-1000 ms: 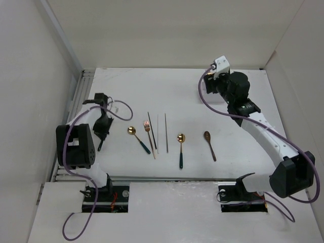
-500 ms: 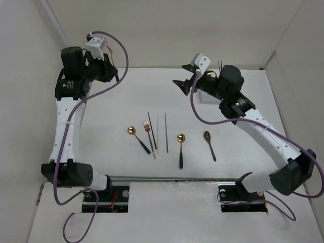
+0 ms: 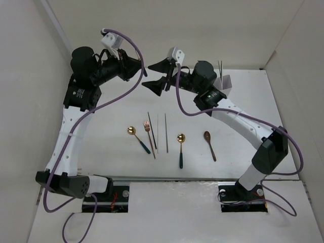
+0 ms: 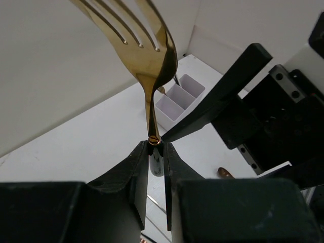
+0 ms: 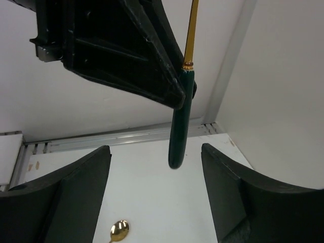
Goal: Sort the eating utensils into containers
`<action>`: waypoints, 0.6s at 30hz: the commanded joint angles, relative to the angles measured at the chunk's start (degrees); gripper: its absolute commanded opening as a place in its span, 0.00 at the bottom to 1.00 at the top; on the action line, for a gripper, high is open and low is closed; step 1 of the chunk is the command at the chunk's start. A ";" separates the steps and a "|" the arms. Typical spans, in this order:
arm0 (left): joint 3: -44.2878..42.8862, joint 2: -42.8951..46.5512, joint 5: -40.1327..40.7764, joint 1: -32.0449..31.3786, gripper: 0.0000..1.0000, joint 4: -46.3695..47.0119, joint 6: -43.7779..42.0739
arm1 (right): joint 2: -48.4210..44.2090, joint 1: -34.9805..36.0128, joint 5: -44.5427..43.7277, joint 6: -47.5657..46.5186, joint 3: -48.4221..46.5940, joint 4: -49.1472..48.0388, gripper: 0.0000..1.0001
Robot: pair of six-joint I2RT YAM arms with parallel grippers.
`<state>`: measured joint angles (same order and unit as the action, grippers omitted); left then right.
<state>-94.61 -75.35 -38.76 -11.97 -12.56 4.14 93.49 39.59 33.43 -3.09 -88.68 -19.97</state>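
Note:
My left gripper is shut on the teal handle of a gold-headed fork, held high above the back of the table. My right gripper is open and faces it, its fingers on either side of the fork's teal handle without touching. In the top view the two grippers meet, left and right. The white divided box stands at the back right, with chopsticks upright in it.
On the table lie in a row a gold spoon, a copper fork, thin chopsticks, another gold spoon and a brown spoon. White walls enclose the table on both sides.
My left arm rose from the table's left side with the fork and swung right. My right gripper swung left and now brackets the fork handle. The white box has come into view.

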 commanded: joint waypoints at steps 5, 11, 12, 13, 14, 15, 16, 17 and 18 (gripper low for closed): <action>4.34 5.03 -0.53 -3.59 0.00 4.12 0.78 | 1.25 0.84 -3.46 3.09 -3.78 -4.91 0.71; 4.87 5.04 -0.52 -4.12 0.00 3.50 0.25 | 2.39 0.84 -2.41 3.09 -3.78 -4.91 0.37; 4.87 5.04 -0.52 -4.12 0.00 3.50 0.25 | 2.40 0.84 -2.40 3.09 -4.47 -4.91 0.31; 4.87 5.04 -0.52 -4.12 0.00 4.03 0.25 | 2.40 0.84 -1.88 3.09 -4.48 -4.91 0.18; 4.87 5.04 -0.52 -4.12 0.00 4.03 0.25 | 2.40 0.84 -1.88 3.09 -4.48 -4.91 0.08; 4.87 5.04 -0.52 -4.12 0.00 4.03 0.25 | 2.40 0.84 -1.88 3.09 -4.48 -4.91 0.00; 4.87 5.04 -0.52 -4.64 0.00 4.03 0.25 | 2.40 0.84 -1.88 3.09 -3.87 -4.91 0.00; 4.87 5.04 -0.52 -4.64 0.00 3.07 -0.36 | 2.40 0.84 -2.40 3.09 -3.86 -4.91 0.00; 4.87 4.43 -0.52 -4.64 0.06 2.46 -1.15 | 2.40 0.84 -2.40 3.09 -3.26 -4.91 0.00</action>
<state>-89.65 -72.36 -37.76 -15.79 -11.88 3.84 95.72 40.12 30.81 -0.10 -90.26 -21.50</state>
